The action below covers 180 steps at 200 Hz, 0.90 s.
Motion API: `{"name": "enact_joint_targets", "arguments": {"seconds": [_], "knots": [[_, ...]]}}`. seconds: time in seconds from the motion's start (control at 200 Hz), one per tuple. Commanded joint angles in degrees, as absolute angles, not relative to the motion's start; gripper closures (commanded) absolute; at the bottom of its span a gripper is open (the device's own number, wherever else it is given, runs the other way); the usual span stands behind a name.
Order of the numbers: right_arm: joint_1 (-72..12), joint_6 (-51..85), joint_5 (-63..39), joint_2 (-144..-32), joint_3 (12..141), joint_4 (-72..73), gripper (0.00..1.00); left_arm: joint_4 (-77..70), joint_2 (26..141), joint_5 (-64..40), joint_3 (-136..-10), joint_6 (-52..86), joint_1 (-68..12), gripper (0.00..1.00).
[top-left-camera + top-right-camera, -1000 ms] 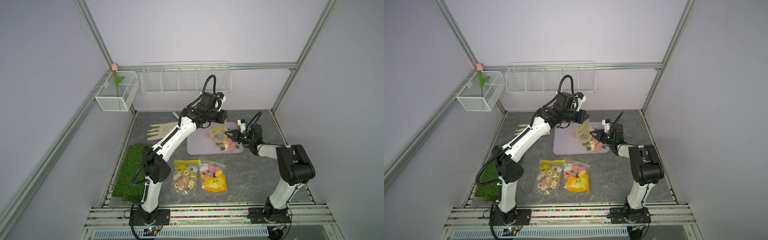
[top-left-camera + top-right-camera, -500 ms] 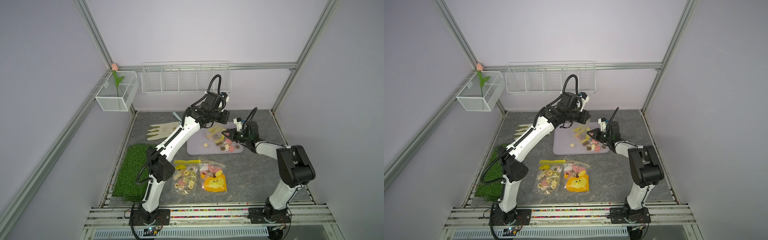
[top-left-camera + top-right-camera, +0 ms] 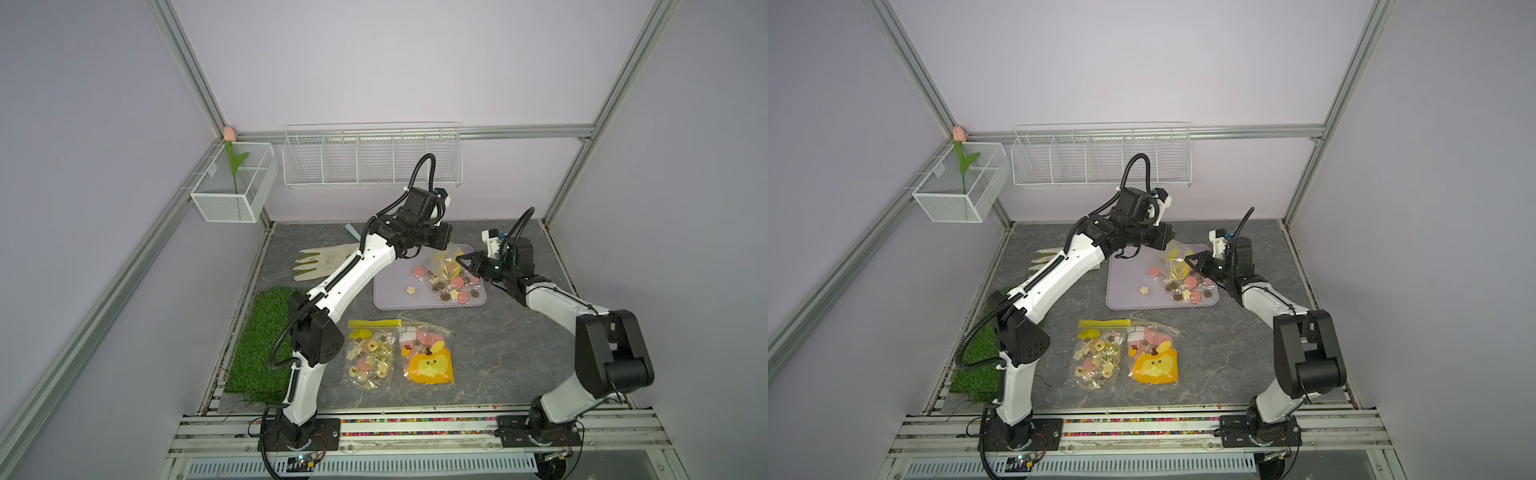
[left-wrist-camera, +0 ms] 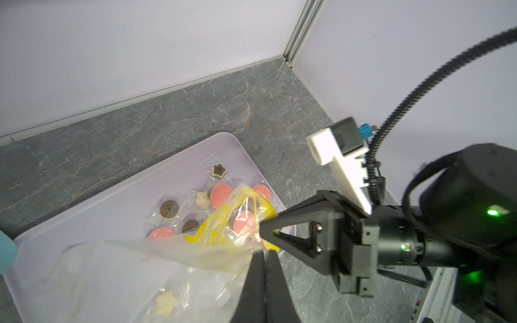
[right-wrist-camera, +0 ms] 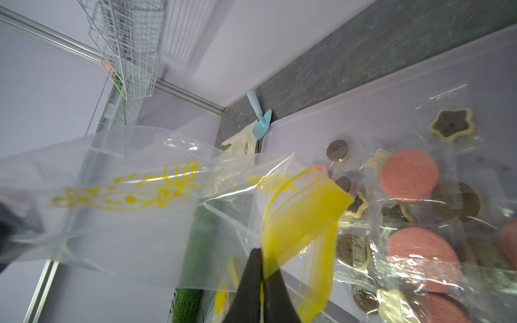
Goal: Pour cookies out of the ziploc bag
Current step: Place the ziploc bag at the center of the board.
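I see a clear ziploc bag (image 5: 134, 195) with yellow drawings and a yellow zip strip. It hangs over the purple tray (image 3: 388, 300) and slants, zip end lower. My left gripper (image 4: 264, 253) pinches the bag. My right gripper (image 5: 259, 251) pinches the zip strip. Pink, brown and cream cookies (image 3: 451, 291) lie on the tray. The table (image 3: 498, 340) is grey stone and the walls (image 3: 374, 62) are purple.

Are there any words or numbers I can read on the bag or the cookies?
No words or numbers can be read.
The ziploc bag has only a yellow drawing, no letters.
The pink cookies have a stamped pattern, too blurred to read.
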<state>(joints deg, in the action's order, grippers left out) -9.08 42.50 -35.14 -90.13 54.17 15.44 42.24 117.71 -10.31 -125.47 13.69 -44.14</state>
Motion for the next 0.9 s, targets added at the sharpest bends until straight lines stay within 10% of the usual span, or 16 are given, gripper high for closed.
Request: {"name": "enact_joint_targets", "arguments": {"seconds": [0.0,0.175,0.59,0.895], "knots": [[-7.60,40.04,-31.73,-85.71,54.58,8.51,0.93,39.43,114.90,-10.44,-123.82,13.36,-43.77,1.00],[-3.35,40.71,-29.24,-78.93,52.52,4.26,0.93,37.15,115.13,-12.67,-123.51,14.56,-43.77,0.92],[9.37,37.47,-14.53,-64.11,47.45,-11.09,0.93,36.56,117.41,-15.55,-125.20,16.66,-43.86,0.06],[15.24,35.25,-10.78,-66.37,40.87,-9.06,0.93,33.93,112.17,-15.17,-116.74,16.98,-43.85,0.00]]}}
